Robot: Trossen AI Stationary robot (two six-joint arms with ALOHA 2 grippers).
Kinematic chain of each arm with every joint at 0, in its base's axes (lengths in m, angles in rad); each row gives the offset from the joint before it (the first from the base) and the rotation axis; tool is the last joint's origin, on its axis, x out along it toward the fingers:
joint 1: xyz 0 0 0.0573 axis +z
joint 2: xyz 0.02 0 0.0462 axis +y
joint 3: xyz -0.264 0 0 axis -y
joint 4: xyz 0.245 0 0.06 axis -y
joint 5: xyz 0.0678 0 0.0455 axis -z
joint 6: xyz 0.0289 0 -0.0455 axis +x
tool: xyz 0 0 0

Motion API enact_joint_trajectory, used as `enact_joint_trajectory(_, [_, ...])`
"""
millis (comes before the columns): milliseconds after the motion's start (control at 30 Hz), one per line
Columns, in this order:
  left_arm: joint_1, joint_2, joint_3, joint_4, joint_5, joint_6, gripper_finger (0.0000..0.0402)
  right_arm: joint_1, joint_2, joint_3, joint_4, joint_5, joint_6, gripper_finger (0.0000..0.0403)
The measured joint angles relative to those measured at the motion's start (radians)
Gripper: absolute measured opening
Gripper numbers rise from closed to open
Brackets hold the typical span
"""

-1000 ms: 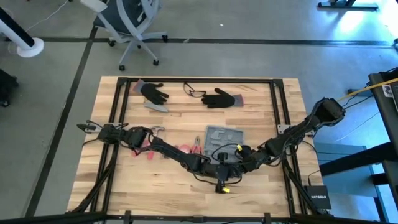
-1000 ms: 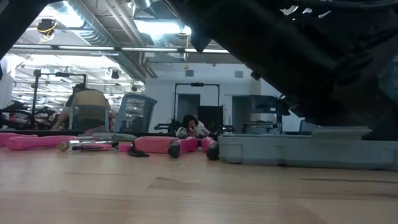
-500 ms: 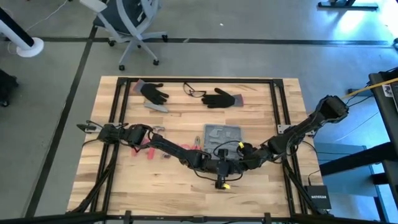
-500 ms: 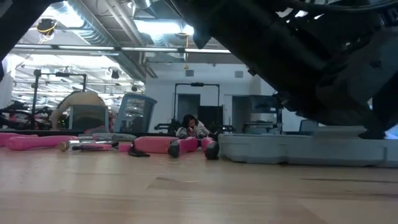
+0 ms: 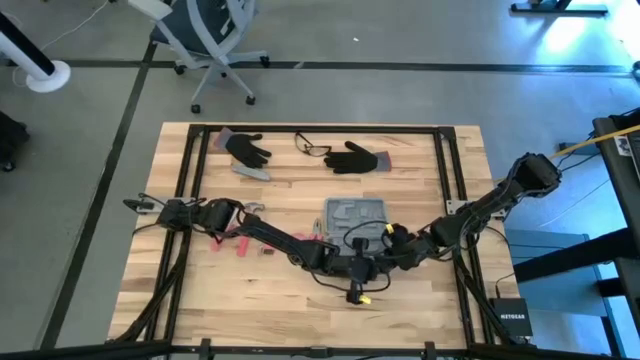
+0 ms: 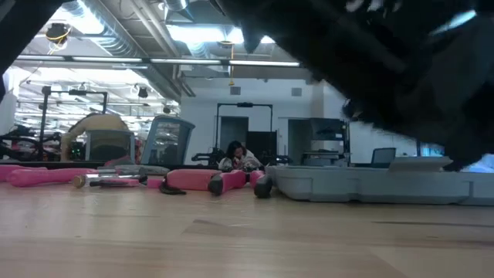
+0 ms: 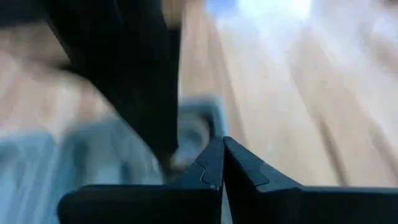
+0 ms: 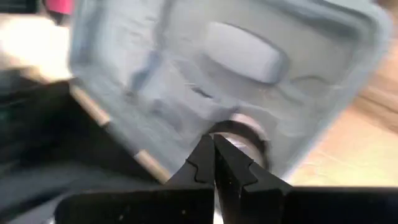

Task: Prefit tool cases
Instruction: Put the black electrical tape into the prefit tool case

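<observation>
Fingers of both arms are pressed shut, holding nothing, meeting at the near edge of the tool case (image 5: 355,215); left gripper (image 5: 352,262) and right gripper (image 5: 372,252) sit equally close.

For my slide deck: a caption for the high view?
Both arms meet at the grey-blue tool case, left gripper and right gripper shut.

Tool case (image 5: 355,217) grey-blue, moulded slots paler grey. Table (image 5: 420,300) light wood, black frame. 2 gloves (image 5: 248,150) black, grey cuffs. Tools (image 6: 193,179) pink-red handled, dark tips. Both arms dark, yellow tag near grippers.
</observation>
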Motion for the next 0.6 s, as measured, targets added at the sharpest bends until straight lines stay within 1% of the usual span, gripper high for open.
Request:
enact_joint_trajectory(133, [-0.002,-0.011,0.002,0.008,-0.008,0.013,0.0000,0.000,-0.001,0.000,-0.024,0.029,0.022,0.0000])
enact_joint_trajectory(367, [0.003,-0.003,0.000,-0.006,-0.004,-0.034,0.0000,-0.001,0.015,0.000,-0.018,0.056,0.021,0.0000])
enact_joint_trajectory(600, [0.011,0.045,0.001,-0.012,-0.009,-0.068,0.0000,0.000,0.046,0.001,-0.009,0.056,0.047,0.0000])
